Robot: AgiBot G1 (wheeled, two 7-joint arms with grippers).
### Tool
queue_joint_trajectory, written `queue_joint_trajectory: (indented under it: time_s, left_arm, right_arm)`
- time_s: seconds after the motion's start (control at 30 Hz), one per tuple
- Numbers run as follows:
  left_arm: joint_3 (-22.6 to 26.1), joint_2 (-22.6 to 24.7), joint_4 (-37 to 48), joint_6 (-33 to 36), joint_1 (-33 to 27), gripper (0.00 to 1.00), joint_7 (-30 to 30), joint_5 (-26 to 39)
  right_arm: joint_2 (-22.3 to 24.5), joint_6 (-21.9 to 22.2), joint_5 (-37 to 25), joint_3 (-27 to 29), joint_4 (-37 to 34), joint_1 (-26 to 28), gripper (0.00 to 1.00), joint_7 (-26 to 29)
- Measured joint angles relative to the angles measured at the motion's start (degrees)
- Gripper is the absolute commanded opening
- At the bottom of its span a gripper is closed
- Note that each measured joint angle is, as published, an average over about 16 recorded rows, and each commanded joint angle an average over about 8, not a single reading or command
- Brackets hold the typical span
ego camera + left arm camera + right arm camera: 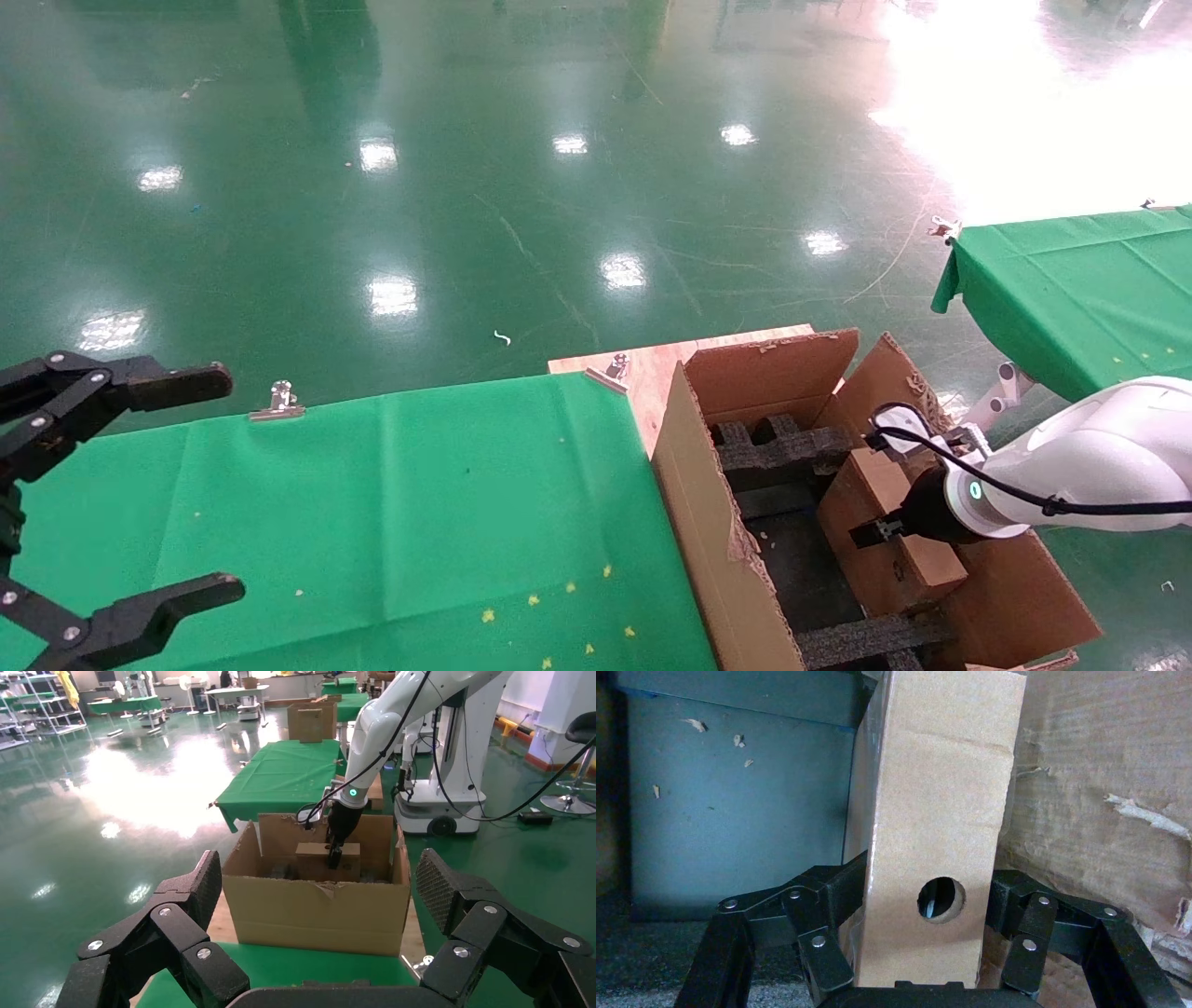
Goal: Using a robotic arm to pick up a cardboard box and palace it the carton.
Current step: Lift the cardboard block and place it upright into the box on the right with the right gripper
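Right gripper [880, 533] clamped on the cardboard box [889, 540], inside the carton [708, 522].

White right arm [1099, 457] reaches into the carton; its fingers [828, 903] press both broad faces of the box, round hole [941, 899] facing the wrist camera; box sits near the carton's right wall, beside black foam spacers [778, 447]; left gripper [140, 494] hangs spread wide and empty over the green-clothed table [400, 503], well apart.

Matt cardboard box [933, 832] (glossy floor [466, 186])
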Motion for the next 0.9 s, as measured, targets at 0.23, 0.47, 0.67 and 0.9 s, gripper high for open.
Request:
queue_joint_trajectory:
  time_s: [0.23,0.47,0.67,0.9]
  left_arm:
    - [0.00,0.00,0.00,-0.01,0.00,1.00,0.00,0.00]
    - [0.01,0.00,0.01,0.00,0.00,1.00,0.01,-0.01]
    - [0.02,0.00,0.02,0.00,-0.01,1.00,0.01,-0.01]
    - [0.03,0.00,0.03,0.00,-0.02,1.00,0.02,-0.02]
  right_arm:
    - [-0.08,0.13,0.27,0.04,-0.18,-0.14,1.00,-0.24]
    - [0.06,0.00,-0.04,0.03,0.03,0.13,1.00,-0.07]
    - [0.21,-0.25,-0.12,0.04,0.21,0.45,1.00,-0.01]
    - [0.50,-0.56,-0.23,0.10,0.62,0.99,1.00,0.03]
